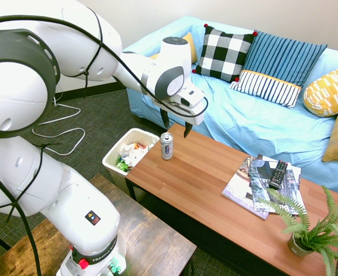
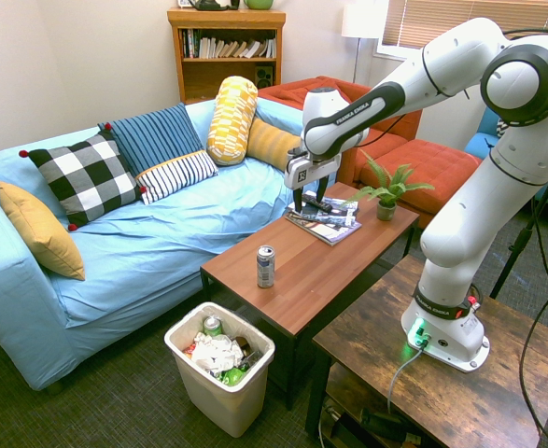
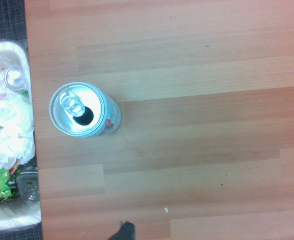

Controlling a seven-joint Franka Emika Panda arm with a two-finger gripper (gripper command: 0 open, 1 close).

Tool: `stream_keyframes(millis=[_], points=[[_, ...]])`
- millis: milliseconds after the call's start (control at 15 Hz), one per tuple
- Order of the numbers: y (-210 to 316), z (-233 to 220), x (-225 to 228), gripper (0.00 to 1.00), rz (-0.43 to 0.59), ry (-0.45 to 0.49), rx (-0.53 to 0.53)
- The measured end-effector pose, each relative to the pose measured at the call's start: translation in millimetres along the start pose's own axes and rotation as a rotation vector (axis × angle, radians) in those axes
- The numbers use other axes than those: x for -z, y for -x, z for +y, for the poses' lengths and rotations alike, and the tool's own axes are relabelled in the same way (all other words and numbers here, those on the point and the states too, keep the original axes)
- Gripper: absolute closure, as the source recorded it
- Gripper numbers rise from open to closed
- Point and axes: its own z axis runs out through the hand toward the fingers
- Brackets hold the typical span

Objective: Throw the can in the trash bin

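Nearest, the trash bin (image 2: 219, 375) sits on the floor just beside the table (image 2: 320, 266) end, already holding rubbish. Upright near that end stands the can (image 2: 265, 267), untouched. Beyond and above it hangs the hand (image 2: 303, 201), fingers spread and empty; it should centre over the can, descend straight, and grip mid-body.

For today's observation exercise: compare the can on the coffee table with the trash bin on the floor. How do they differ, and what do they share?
The can is a slim silver cylinder with a blue label; the trash bin is a cream-white rectangular tub, far larger. The can stands on the coffee table near its end; the trash bin sits lower, on the floor just past that end. The can's top is sealed but for its small opening; the trash bin is fully open, holding rubbish. Both stand upright.
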Motion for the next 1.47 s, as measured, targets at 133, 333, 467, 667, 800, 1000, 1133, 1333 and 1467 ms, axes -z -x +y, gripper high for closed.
stream_keyframes(millis=[133, 333, 467, 667, 800, 1000, 1133, 1333, 1467], points=[[0.5, -1.0, -1.7, 0.0, -0.004, 0.005, 0.001], [11.9, -20.8, -6.6, 0.0, 0.007, -0.006, 0.01], [20.0, -44.6, -18.6, 0.0, 0.015, -0.021, -0.004], [20.6, -78.4, -53.7, 0.0, 0.017, -0.029, -0.061], [21.6, -97.5, -83.7, 0.0, 0.017, -0.024, -0.1], [29.2, -112.9, -120.3, 0.0, 0.011, -0.014, -0.139], [34.2, -114.6, -138.8, 0.0, 0.013, 0.0, -0.169], [38.3, -114.8, -165.9, 0.0, 0.006, 0.012, -0.189], [38.8, -116.7, -186.2, 0.0, 0.006, 0.018, -0.193]])
